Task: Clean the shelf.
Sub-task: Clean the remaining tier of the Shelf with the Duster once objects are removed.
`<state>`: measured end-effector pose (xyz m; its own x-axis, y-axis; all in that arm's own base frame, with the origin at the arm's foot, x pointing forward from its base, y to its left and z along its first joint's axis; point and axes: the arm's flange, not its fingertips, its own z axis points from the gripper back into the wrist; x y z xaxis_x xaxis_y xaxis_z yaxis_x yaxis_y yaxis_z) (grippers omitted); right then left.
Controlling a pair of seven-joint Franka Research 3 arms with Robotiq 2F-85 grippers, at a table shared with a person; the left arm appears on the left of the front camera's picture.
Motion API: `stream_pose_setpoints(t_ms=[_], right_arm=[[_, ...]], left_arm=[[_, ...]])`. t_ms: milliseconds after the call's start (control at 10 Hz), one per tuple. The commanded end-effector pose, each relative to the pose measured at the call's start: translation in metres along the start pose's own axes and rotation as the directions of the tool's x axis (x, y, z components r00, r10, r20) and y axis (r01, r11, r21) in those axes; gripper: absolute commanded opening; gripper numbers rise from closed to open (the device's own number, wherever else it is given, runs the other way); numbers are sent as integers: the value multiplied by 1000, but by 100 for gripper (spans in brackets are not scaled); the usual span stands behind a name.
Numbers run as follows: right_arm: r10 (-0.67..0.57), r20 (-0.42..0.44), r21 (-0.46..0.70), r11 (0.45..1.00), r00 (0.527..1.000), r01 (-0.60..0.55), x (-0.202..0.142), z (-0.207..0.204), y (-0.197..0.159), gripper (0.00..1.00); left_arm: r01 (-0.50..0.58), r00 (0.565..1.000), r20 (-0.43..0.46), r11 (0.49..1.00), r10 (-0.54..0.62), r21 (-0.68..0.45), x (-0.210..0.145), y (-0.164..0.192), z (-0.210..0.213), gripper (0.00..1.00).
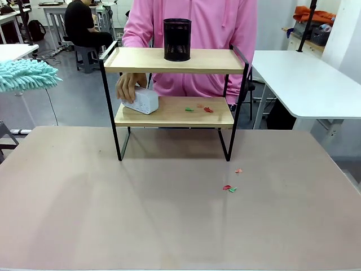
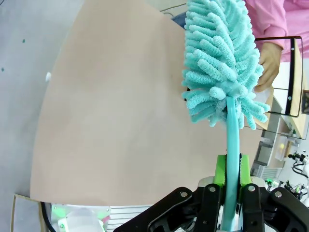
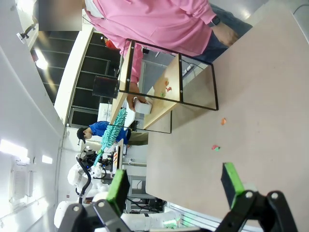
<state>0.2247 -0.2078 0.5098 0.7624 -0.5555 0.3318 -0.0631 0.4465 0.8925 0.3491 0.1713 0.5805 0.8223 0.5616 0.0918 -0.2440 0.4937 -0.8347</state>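
Table: tan, matt, flat; spans the lower half of the front view.
Shelf: centre of the front view, on the far part of the table, upright on thin black legs.
Top board: black mesh cup near the middle.
Lower board: white box at the left end, under a person's hand; red and green scraps right of centre.
Loose bits: red and green, on the table right of centre, apart from the shelf legs.
Left gripper: clamped tight on the teal handle of a duster; fluffy head at the left edge of the front view, well apart from the shelf.
Right gripper: spread wide, nothing between the green pads.
Room: grey floor; person in pink just behind the shelf; white side table at upper right.
Edges: near edge along the bottom of the frame; right edge slanting at lower right, a strip of floor between it and the side table.
Open room: broad bare stretch in front of the shelf, widest at lower left.
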Motion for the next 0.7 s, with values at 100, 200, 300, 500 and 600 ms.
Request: stream_pose_setpoints(t_ms=[100, 200, 300, 500, 600], right_arm=[[25, 10, 20, 999, 1000, -25, 2, -1, 1, 100], [25, 10, 20, 999, 1000, -25, 2, -1, 1, 100], [25, 10, 20, 999, 1000, -25, 2, -1, 1, 100], [25, 10, 20, 999, 1000, -25, 2, -1, 1, 100], [25, 10, 20, 999, 1000, -25, 2, -1, 1, 100]], left_arm=[[23, 1000, 2, 1000, -23, -5, 0, 0, 1, 12], [23, 1000, 2, 1000, -23, -5, 0, 0, 1, 12], [23, 1000, 2, 1000, -23, -5, 0, 0, 1, 12], [72, 997, -31, 994, -75, -84, -21, -15, 16, 12], [122, 992, -23, 979, -128, -165, -50, -29, 36, 12]])
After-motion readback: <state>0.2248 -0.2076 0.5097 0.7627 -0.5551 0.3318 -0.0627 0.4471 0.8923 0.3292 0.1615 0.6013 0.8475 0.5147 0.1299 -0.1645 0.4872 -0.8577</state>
